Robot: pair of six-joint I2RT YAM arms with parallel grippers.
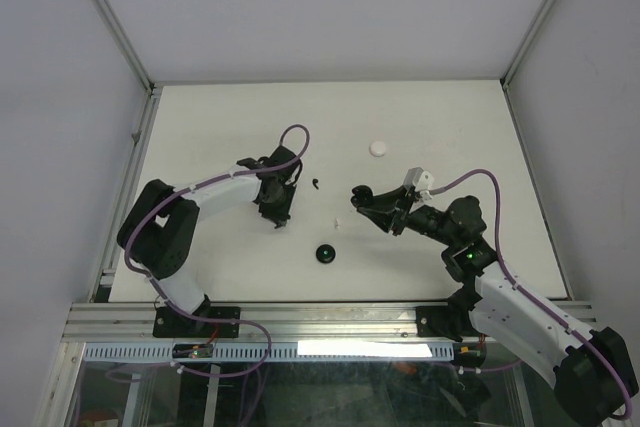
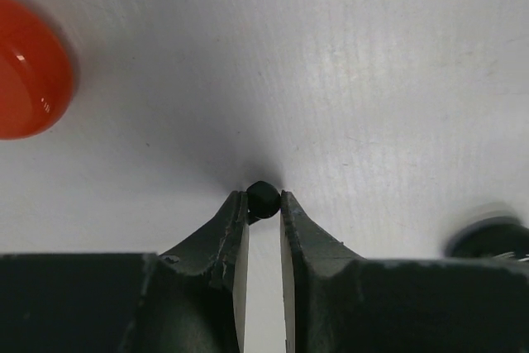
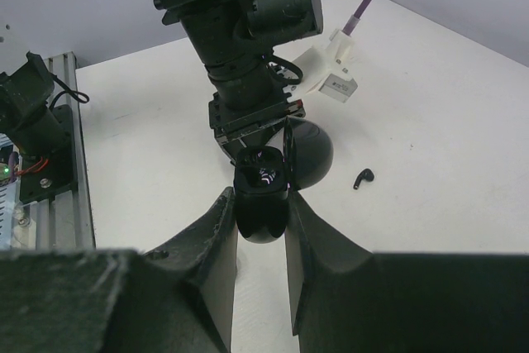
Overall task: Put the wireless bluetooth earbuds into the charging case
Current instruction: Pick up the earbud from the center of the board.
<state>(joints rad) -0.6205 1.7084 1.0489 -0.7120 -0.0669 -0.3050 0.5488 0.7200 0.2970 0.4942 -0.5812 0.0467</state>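
Your left pincer (image 2: 263, 202) is clenched on a tiny black earbud (image 2: 263, 197), pinched at its very fingertips right down at the desk (image 2: 347, 55). A red disc (image 2: 29, 68) lies off to one side. Your right pincer (image 3: 260, 208) grips the open charging case (image 3: 263, 181), well apart from that bud. A second black earbud (image 3: 364, 177) lies on the desk between the two pincers.

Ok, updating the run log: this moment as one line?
left gripper: shut on black earbud | right gripper: shut on open charging case | other black earbud: loose | insertion: pending
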